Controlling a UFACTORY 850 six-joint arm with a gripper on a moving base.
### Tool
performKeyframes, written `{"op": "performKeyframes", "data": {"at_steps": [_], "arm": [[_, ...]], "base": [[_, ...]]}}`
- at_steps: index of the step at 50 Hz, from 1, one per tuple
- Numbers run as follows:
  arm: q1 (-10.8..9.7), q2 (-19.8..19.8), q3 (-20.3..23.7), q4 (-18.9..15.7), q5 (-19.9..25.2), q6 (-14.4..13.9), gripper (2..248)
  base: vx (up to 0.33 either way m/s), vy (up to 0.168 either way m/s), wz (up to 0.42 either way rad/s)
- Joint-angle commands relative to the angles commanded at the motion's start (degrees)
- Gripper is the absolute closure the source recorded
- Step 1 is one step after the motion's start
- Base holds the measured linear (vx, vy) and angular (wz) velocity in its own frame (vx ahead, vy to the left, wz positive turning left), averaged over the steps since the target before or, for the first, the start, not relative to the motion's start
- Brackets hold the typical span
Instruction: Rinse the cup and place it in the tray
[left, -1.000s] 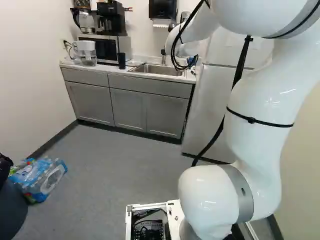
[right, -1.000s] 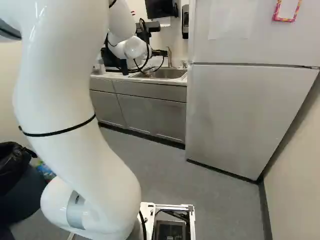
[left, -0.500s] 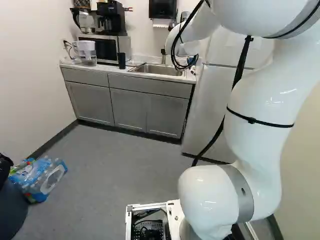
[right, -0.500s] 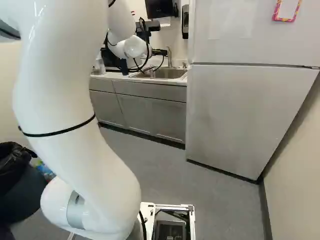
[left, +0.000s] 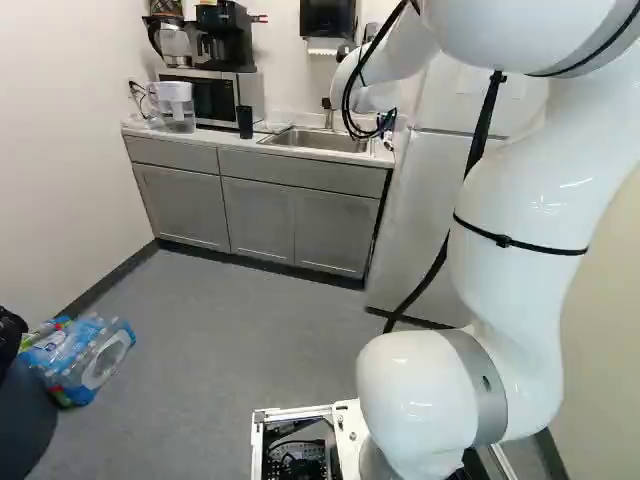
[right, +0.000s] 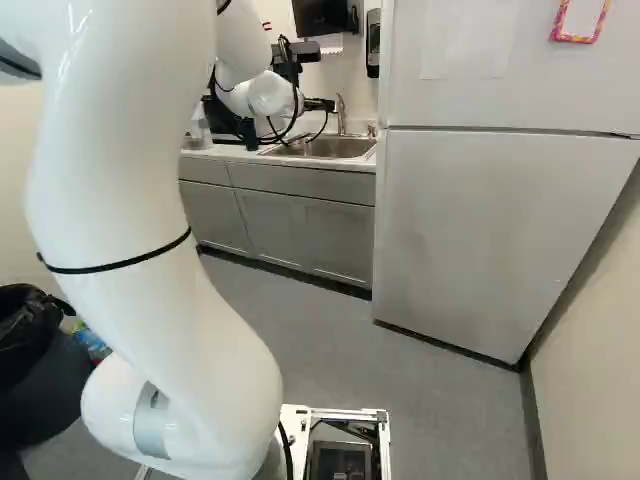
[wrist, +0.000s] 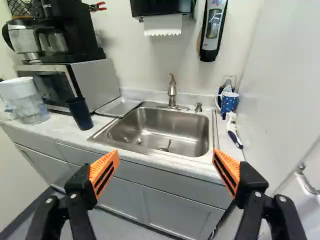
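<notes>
Beyond the wrist, a black part of my gripper (right: 318, 104) shows in the right base view; its fingertips are hidden there. In the wrist view the gripper (wrist: 165, 165) is wide open with nothing between its orange pads. A dark blue cup (wrist: 80, 114) stands upright on the counter, left of the sink in the left base view (left: 245, 122). The flat metal tray (wrist: 118, 107) lies between this cup and the sink, beside the microwave. Ahead of the fingers is the steel sink (wrist: 172, 130) with its faucet (wrist: 172, 92).
A water pitcher (wrist: 25, 102) and a microwave (wrist: 95, 80) with coffee makers on top share the counter. Across the sink are a dotted blue mug (wrist: 228, 102) and a brush (wrist: 233, 131). The fridge (right: 480, 230) adjoins the counter. Bottled water packs (left: 80, 358) lie on the floor.
The base has moved slightly, so the room sits a little farther right in both base views. My arm keeps its pose against its lowest joint.
</notes>
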Motion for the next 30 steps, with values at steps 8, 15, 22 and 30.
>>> {"op": "performKeyframes", "data": {"at_steps": [8, 15, 22, 30], "arm": [[0.0, 0.0, 0.0, 0.0, 0.0, 0.0, 3], [0.0, 0.0, 0.0, 0.0, 0.0, 0.0, 3], [0.0, 0.0, 0.0, 0.0, 0.0, 0.0, 3], [0.0, 0.0, 0.0, 0.0, 0.0, 0.0, 3]], "base": [[0.034, 0.000, -0.003], [0.044, 0.000, -0.005], [0.061, -0.002, -0.007], [0.079, 0.002, -0.012]]}}
